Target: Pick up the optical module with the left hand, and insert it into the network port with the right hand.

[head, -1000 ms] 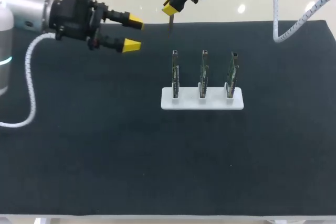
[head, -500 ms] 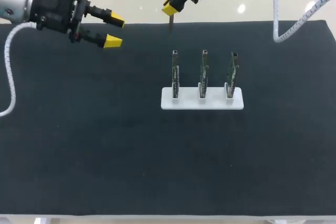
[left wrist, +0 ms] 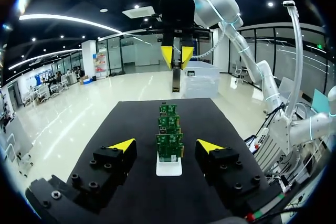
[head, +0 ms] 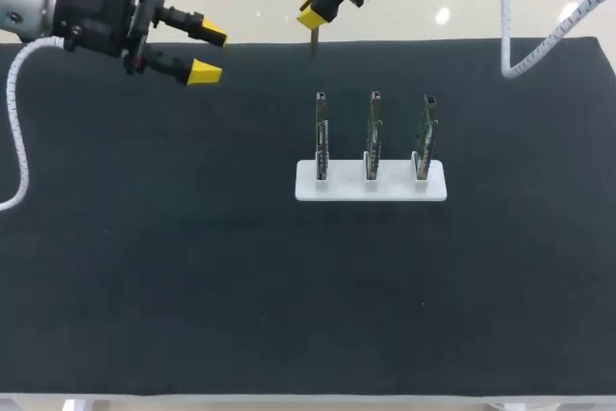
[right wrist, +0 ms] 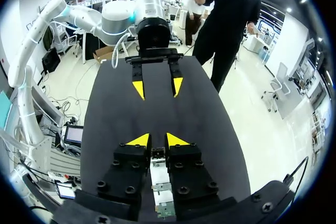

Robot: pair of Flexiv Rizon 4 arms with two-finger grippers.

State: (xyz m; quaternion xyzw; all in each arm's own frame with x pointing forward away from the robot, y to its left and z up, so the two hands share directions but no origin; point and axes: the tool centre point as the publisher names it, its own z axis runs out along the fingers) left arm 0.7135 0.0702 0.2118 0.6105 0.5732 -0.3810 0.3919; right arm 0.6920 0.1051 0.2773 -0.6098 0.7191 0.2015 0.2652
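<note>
Worktop (head: 192, 286): matte black cover, evenly lit, fills most of the head view. Straight far edge, thin pale strip (head: 308, 402) along the near edge. Wrist views show the same black surface.

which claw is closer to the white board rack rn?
Right. The right claw, shut on the optical module, hangs above and just behind the white board rack; the open left claw sits farther off to its left.

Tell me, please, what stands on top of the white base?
Three green circuit boards stand upright in a row on the white base. Their bottom edges are covered by its holders, so how they are fixed cannot be seen.
</note>
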